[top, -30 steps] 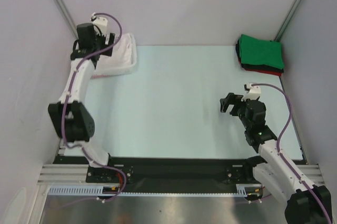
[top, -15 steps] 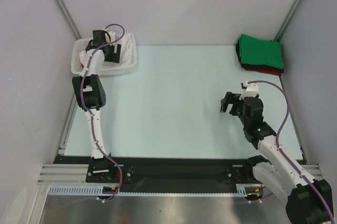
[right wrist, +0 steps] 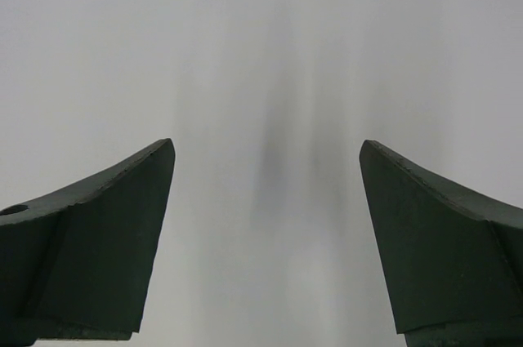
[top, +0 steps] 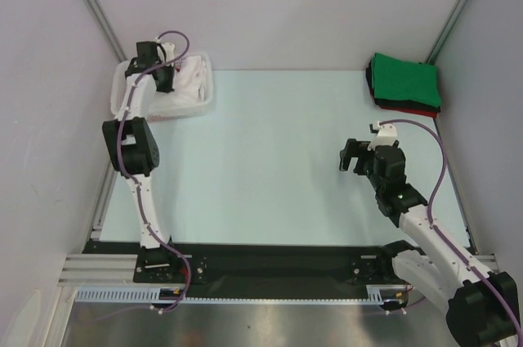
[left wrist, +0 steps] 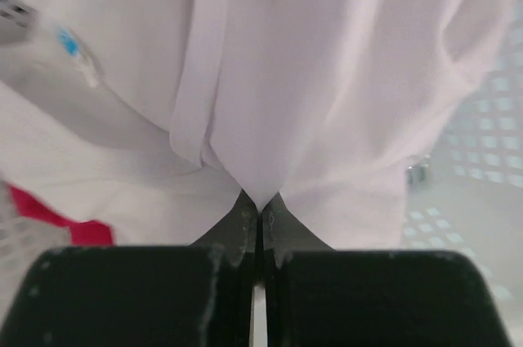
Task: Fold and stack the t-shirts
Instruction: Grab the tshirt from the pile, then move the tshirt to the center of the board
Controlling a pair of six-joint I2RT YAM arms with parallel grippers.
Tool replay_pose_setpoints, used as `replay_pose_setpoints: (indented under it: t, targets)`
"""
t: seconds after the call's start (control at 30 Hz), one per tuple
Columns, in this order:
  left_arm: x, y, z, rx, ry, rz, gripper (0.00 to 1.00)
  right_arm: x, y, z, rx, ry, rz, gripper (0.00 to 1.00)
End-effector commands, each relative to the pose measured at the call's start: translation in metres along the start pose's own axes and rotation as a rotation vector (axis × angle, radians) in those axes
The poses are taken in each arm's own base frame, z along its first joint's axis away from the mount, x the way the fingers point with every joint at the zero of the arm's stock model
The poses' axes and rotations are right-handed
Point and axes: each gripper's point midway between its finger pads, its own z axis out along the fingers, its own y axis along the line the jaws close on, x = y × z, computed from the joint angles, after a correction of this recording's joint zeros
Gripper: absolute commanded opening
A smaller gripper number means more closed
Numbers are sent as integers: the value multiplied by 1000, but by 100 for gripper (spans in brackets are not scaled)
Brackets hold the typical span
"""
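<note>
Left claw [left wrist: 258,215] pinching white t-shirt [left wrist: 327,61], basket [left wrist: 478,147] partly hidden

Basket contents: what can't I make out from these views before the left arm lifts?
- Left wrist view: the white t-shirt, pinched between the fingers of the left gripper, fills the frame; its full extent is cut off.
- Same view: red cloth, mostly hidden by it; kind unclear.
- Top view: the left gripper covers part of the basket.
- Top view: the green t-shirt covers whatever lies beneath; count unclear.
</note>
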Motion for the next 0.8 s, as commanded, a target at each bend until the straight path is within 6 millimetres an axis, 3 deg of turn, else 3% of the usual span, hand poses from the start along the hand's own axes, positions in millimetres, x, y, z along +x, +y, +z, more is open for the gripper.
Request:
replay_pose_setpoints:
  t: [0.0, 0.17, 0.23, 0.27, 0.3, 0.33, 0.37, 0.47, 0.57, 0.63, 0.67, 0.7, 0.77]
  targets:
    - [-101, 3, -131, -10, -297, 52, 1, -31, 6, -3, -3, -74, -5, 100]
    - [-119, -11, -215, 33, -386, 109, 0, -45, 18, -10, -52, -110, 15, 100]
    - [-122, -26, -257, 93, -434, 152, 0, -60, 27, -16, -88, -146, 48, 100]
    - [-126, -33, -288, 115, -480, 175, 1, -64, 33, -19, -123, -149, 60, 100]
    - [-125, -52, -305, 207, -509, 210, 0, -71, 39, -23, -151, -161, 68, 100]
    - [-116, -62, -319, 255, -501, 240, 0, -79, 45, -29, -184, -180, 76, 100]
    - [-113, -73, -349, 291, -542, 272, 0, -91, 56, -35, -236, -199, 91, 100]
    - [-84, -113, -404, 456, -607, 392, 0, -109, 74, -50, -326, -229, 100, 100]
    - [-46, -145, -442, 582, -667, 540, 0, -114, 86, -58, -388, -229, 102, 100]
    - [-26, -155, -450, 602, -698, 648, 0, -113, 90, -61, -413, -223, 104, 100]
    - [-6, -163, -450, 621, -698, 664, 0, -112, 92, -62, -420, -218, 110, 100]
    - [-2, -166, -448, 625, -708, 678, 0, -109, 93, -61, -424, -207, 121, 100]
    - [14, -174, -426, 698, -646, 655, 0, -105, 96, -61, -438, -197, 132, 100]
